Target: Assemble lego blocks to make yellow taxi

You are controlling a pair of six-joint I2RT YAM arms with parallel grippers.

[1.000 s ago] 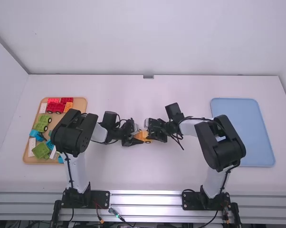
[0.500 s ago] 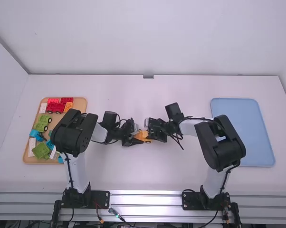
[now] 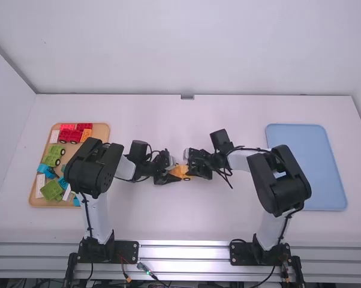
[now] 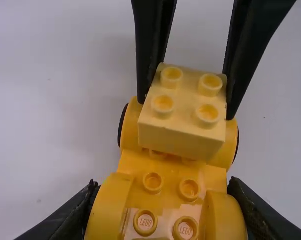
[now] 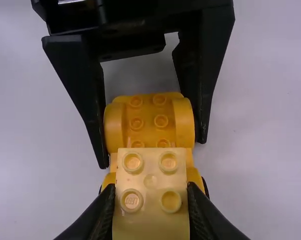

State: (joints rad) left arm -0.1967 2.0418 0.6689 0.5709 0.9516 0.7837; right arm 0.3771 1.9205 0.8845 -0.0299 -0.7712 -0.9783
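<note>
In the high view, my left gripper (image 3: 170, 176) and my right gripper (image 3: 191, 168) meet mid-table at the orange-yellow car base (image 3: 181, 171). The left wrist view has the left gripper (image 4: 165, 207) shut on the fender end of the base (image 4: 171, 185). A pale yellow 2x2-stud block (image 4: 183, 117) sits over the other, wheeled end, slightly skewed, between the right gripper's fingertips. In the right wrist view, the right gripper (image 5: 150, 197) is shut on that block (image 5: 150, 175). Whether the block is pressed fully down, I cannot tell.
A wooden tray (image 3: 99, 127) at the left holds red, green, blue, white and orange pieces, partly behind the left arm. The blue tray (image 3: 309, 168) lies at the right, beside the right arm's elbow.
My right arm and gripper have shifted very slightly to the right. The left arm has kept still, and both grips look unchanged.
</note>
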